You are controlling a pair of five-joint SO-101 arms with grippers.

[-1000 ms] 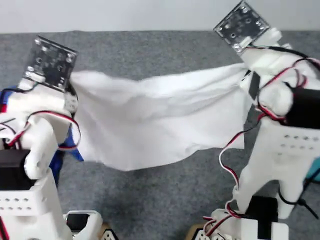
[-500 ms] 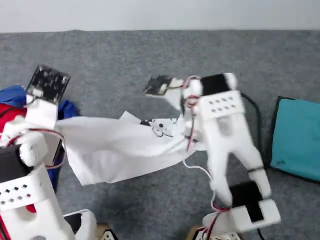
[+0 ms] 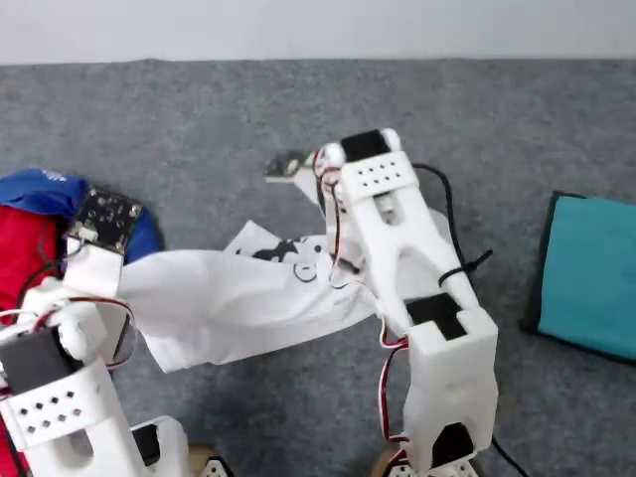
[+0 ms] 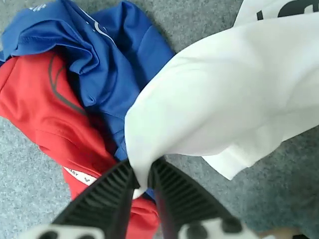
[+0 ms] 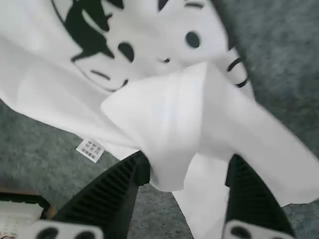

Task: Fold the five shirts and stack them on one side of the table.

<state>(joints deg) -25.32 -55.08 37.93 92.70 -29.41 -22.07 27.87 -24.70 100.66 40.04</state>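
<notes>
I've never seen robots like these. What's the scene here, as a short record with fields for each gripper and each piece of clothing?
left gripper: shut on an edge of the white shirt
right gripper: open, white fabric bunched between its jaws
white shirt: crumpled mid-table, black print partly showing
blue shirt and red shirt: heaped unfolded on the left arm's side
teal cloth: folded flat, on the right arm's side
table: grey

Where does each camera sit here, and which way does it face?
High view: fixed above the table, looking down; both arms show.
Left wrist view: rides the left arm, looking past the left gripper pinching the white shirt.
Right wrist view: rides the right arm, looking past the right gripper onto it.
All three share that shirt.
</notes>
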